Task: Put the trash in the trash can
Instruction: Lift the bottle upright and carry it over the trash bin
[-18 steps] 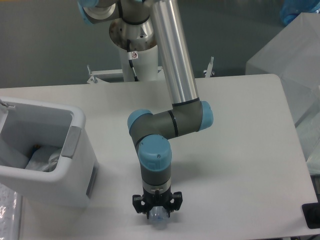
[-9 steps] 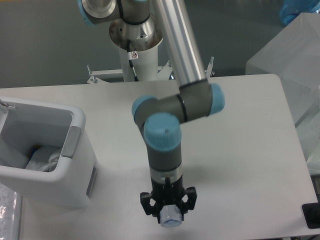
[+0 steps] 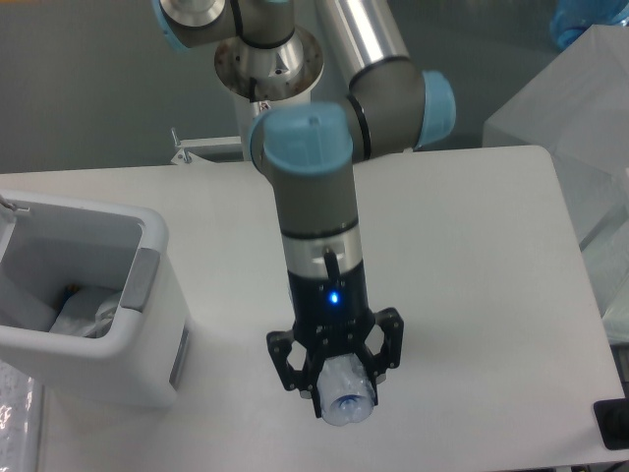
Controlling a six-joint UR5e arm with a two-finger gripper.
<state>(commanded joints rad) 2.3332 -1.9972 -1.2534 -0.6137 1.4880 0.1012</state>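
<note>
Starting at the far left, we find the trash can (image 3: 147,324) with its open mouth facing up; the crumpled wrapper (image 3: 84,317) already lies at its bottom, half hidden by the near wall, so we cannot judge how much room is left beside it. The bin's left side is cut off by the picture's edge.

Near the middle, close to the near edge of the table (image 3: 472,295), the gripper (image 3: 341,379) is clamped around the bottle (image 3: 346,393), which hangs base-end toward us, seemingly raised above the tabletop. The bottle is well apart from the bin, to its right.

We judge the main risks to lie in the carry leftward. The clear plastic is smooth and rounded, so a shallow pinch could let it slide out over the table. If the arm travels too low, the hanging bottle could strike the bin's thick rim and push the bin or knock the bottle loose.

How the fingers meet the bottle is hard to make out: the black fingers and the wrist cover most of it.
</note>
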